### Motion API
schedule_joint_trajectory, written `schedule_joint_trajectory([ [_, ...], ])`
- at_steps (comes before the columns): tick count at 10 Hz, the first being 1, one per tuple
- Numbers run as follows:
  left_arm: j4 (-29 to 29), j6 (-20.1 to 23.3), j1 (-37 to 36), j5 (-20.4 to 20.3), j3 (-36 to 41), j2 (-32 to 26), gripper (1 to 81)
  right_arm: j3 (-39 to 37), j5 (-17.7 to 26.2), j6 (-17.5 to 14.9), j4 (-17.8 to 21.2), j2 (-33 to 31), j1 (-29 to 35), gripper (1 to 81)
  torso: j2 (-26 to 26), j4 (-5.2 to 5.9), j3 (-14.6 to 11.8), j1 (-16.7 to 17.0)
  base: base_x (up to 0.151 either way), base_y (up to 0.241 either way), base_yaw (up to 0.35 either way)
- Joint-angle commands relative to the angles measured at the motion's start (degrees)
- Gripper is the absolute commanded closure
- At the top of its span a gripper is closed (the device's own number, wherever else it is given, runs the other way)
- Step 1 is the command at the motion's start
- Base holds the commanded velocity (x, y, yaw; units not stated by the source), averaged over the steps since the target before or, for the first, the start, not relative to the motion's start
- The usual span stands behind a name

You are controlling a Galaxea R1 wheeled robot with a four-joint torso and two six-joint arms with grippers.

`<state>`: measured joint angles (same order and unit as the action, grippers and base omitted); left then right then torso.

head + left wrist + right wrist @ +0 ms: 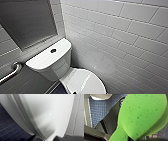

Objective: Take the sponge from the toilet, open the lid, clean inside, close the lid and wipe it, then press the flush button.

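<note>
A white toilet (50,61) stood in the corner against a tiled wall (120,37), its lid (85,81) shut and the round flush button (53,50) untouched in the middle of the tank top. The green sponge (142,115) hung above the blue floor tiles (100,109), pinched at its narrow end by the right gripper (132,139), which appeared closed tight on it. The left gripper (48,139) sat just beside the rim of the lid, fully open. The lid-opening step looked to be at hand, and the risks were plain. A glossy lid could slip from a poor hold and drop back, while a sponge held only by one end might twist loose once pressed against the bowl.
</note>
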<state>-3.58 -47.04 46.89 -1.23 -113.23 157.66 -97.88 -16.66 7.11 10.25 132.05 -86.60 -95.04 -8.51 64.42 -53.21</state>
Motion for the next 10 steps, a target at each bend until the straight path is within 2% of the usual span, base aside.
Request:
schedule_joint_trajectory([
  [1,0.0,0.0,-6.7,-0.8,2.7,1.0,1.0,0.9,3.9,0.2,-0.2,-2.9,0.5,81.1,0.0,0.00,0.0,0.0,0.000,0.000,0.000],
  [6,0.0,0.0,-6.8,-1.1,4.5,0.5,1.0,0.9,4.0,0.2,-0.2,-2.6,0.9,81.1,0.0,0.00,0.0,0.0,0.000,0.000,0.000],
  [10,0.0,0.0,-6.8,-1.2,0.1,2.4,1.0,1.1,4.0,0.2,-0.1,-2.7,1.0,81.1,0.0,0.00,0.0,0.0,0.000,0.000,0.000],
])
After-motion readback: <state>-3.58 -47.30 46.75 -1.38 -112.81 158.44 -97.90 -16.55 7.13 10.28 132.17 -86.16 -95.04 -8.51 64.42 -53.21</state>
